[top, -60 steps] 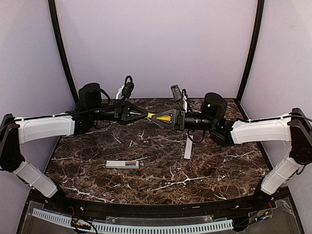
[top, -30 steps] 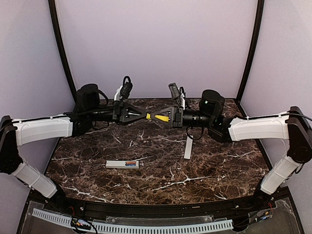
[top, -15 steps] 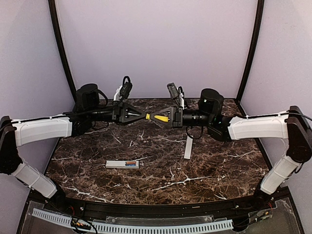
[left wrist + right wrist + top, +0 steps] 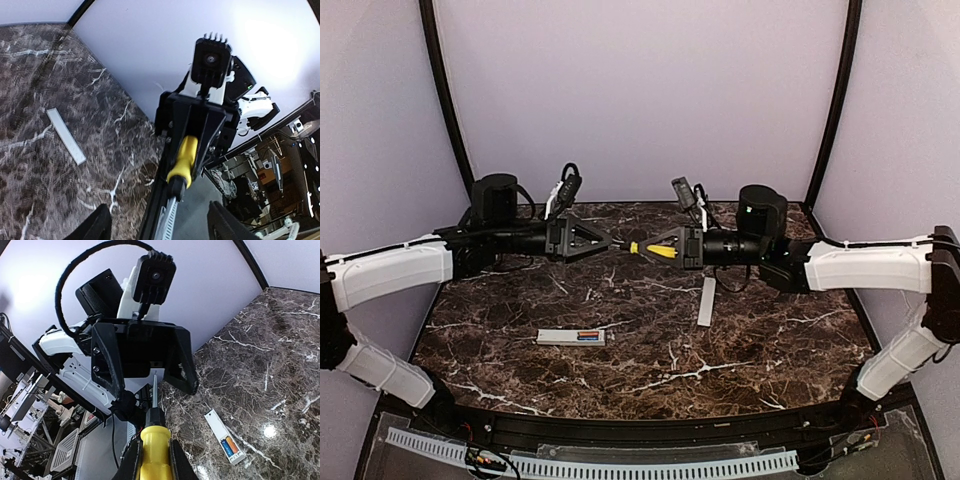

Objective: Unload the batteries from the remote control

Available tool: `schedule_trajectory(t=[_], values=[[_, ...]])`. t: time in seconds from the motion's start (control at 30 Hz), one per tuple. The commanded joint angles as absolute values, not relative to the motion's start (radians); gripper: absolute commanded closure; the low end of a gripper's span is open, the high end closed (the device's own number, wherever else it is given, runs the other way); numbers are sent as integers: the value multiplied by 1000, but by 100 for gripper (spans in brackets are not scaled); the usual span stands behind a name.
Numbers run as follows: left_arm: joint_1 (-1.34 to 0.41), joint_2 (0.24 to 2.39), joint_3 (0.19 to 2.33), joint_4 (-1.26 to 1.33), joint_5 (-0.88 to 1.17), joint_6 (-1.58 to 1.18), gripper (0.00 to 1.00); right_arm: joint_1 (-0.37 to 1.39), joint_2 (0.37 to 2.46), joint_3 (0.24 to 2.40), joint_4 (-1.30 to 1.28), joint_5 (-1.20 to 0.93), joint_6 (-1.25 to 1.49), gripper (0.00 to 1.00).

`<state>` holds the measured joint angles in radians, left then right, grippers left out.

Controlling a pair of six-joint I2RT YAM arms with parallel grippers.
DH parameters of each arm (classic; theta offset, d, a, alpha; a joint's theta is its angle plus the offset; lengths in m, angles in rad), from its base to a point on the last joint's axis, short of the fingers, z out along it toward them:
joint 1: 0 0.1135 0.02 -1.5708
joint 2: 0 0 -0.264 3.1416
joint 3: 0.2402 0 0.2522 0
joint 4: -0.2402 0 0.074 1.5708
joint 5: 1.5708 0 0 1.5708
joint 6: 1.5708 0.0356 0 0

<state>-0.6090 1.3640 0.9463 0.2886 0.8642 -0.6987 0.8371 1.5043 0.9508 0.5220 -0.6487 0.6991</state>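
Note:
The remote control [image 4: 571, 337] lies flat at the table's front left with its back off; an orange-red and a blue battery [image 4: 587, 336] sit side by side in its bay, and the batteries [image 4: 228, 446] show in the remote control [image 4: 224, 436] in the right wrist view too. The white back cover [image 4: 706, 300] lies apart to the right. High over the table, my right gripper [image 4: 665, 249] is shut on a yellow-handled screwdriver [image 4: 658, 250], its shaft [image 4: 154, 390] pointing at my left gripper [image 4: 610, 243]. The left one stands open and empty, just off the tip.
Both arms reach in level from the sides and meet over the back middle of the marble table [image 4: 650, 370]. The back cover [image 4: 65, 136] lies below them on the slab. Purple walls close the back and sides.
My left gripper has opened, let go of the screwdriver's tip and drawn back to the left. The right gripper keeps the handle and has shifted slightly right.

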Motion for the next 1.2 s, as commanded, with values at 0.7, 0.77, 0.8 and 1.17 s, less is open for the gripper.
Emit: schedule_trajectory(t=[0.7, 0.77, 0.8, 1.17], values=[[-607, 1030, 711, -324, 308, 311, 27, 836, 1188, 870, -39, -309, 444, 100], [-607, 1046, 708, -348, 335, 382, 26, 836, 1181, 864, -43, -309, 441, 100], [-607, 1061, 704, -357, 357, 406, 26, 836, 1178, 861, -45, -308, 440, 100], [-607, 1203, 719, -479, 295, 592, 26, 836, 1152, 837, -56, -300, 422, 100]])
